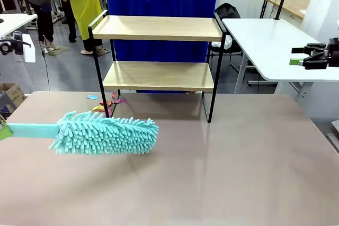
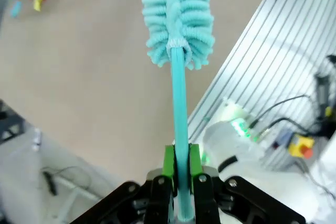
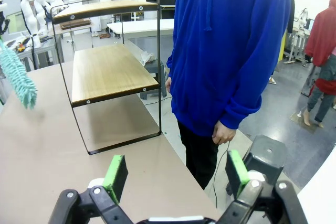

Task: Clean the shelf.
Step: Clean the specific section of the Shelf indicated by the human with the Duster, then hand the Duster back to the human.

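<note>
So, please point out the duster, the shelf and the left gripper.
duster (image 1: 106, 133), front view, fluffy head.
shelf (image 1: 159, 27), front view, upper board.
left gripper (image 2: 181, 159), left wrist view, midway between its fingertips.

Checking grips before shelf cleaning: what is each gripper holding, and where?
Left gripper clamps the teal duster by its handle; right gripper holds nothing.

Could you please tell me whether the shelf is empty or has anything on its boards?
Empty: the shelf shows bare wood on both its boards, in the front and right wrist views alike.
</note>
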`<action>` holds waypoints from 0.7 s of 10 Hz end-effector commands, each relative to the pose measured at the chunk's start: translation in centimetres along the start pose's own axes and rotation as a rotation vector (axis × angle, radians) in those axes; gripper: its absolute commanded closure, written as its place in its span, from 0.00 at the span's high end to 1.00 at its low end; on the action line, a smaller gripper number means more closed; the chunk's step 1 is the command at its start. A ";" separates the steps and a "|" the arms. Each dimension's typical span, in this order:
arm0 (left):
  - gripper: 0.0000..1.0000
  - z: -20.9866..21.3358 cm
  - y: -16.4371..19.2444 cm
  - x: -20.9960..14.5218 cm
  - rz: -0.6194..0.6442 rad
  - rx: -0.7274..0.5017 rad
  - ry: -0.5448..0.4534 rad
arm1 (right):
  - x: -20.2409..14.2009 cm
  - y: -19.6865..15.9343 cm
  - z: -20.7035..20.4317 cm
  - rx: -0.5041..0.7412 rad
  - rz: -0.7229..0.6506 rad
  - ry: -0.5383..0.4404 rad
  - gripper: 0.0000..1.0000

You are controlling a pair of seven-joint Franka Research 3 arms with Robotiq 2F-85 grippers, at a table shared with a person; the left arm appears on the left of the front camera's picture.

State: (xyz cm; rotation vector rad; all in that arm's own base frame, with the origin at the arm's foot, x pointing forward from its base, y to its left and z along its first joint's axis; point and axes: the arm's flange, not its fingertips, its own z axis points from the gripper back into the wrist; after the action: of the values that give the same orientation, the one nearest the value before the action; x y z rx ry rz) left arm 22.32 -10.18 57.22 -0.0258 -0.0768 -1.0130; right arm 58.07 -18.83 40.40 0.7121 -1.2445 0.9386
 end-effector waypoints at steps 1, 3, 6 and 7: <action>0.13 0.5 0.1 3.3 -0.081 0.027 -0.017 | 0.3 0.1 -0.1 -0.001 0.005 -0.004 1.00; 0.13 0.3 -0.9 1.7 -0.050 0.025 0.010 | 0.3 0.1 -0.1 -0.001 0.005 -0.004 1.00; 0.13 0.3 -0.9 1.7 -0.050 0.025 0.010 | 0.3 0.1 -0.1 -0.001 0.005 -0.004 1.00; 0.13 0.3 -0.9 1.7 -0.050 0.025 0.010 | 0.3 0.1 -0.1 -0.001 0.005 -0.004 1.00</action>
State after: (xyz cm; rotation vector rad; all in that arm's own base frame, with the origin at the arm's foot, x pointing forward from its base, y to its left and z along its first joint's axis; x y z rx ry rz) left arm 22.59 -12.31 57.66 -0.0065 -0.0785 -1.0706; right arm 58.07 -18.83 40.41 0.7120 -1.2445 0.9386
